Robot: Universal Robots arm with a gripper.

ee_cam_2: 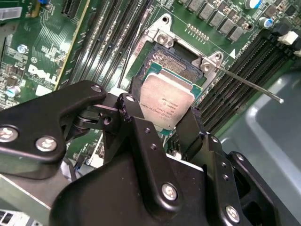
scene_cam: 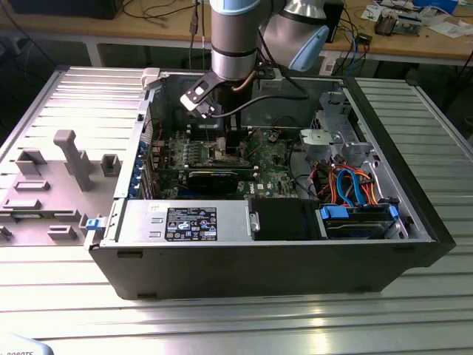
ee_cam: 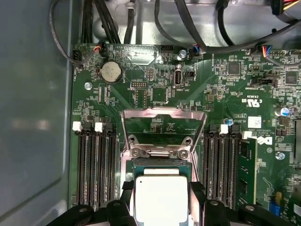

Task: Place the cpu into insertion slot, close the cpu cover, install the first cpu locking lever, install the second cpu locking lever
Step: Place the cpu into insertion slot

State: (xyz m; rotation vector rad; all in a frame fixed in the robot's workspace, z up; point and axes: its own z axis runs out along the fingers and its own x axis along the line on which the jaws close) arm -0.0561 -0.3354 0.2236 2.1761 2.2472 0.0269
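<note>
Over the insertion slot point(ee_cam_2: 178, 63), holding the cpu point(ee_cam_2: 167, 101) by two opposite edges, metal top up. Gripper point(ee_cam_2: 162, 113) closed to the chip's width, black fingers point(ee_cam_2: 128, 104) pressed against its sides. Same in the first wrist view: cpu point(ee_cam: 161, 200) between the fingers point(ee_cam: 197, 192), covering the near part of the insertion slot point(ee_cam: 160, 164) and leaving a strip of its far edge bare. Touching the contacts or hanging just above them: cannot tell. Appears slightly tilted in the second wrist view.

To place it well:
- Square the chip's edges with the slot's sides before lowering.
- Centre it, since it looks offset toward the gripper's side.
- Keep it level.
- Come down straight, with no sideways sliding over a contact field likely easy to bend.
- Add no downward force beyond what seats it.
- Match the corner mark and edge notches to the slot; too small to read here.
- Part the fingers only enough to free the edges.

Behind the slot, cpu cover point(ee_cam: 163, 113) swung up and open, out of the path; avoid brushing it. Beside one corner, a thin locking lever point(ee_cam_2: 249, 84) raised and pointing away, likewise free. On both sides, rows of memory slots point(ee_cam: 96, 165) near the fingers, so little room for spreading wide. Further out, in the exterior view, arm point(scene_cam: 235, 37) reaching down into the open computer case point(scene_cam: 259, 266) lying on the ribbed metal table point(scene_cam: 222, 325).
</note>
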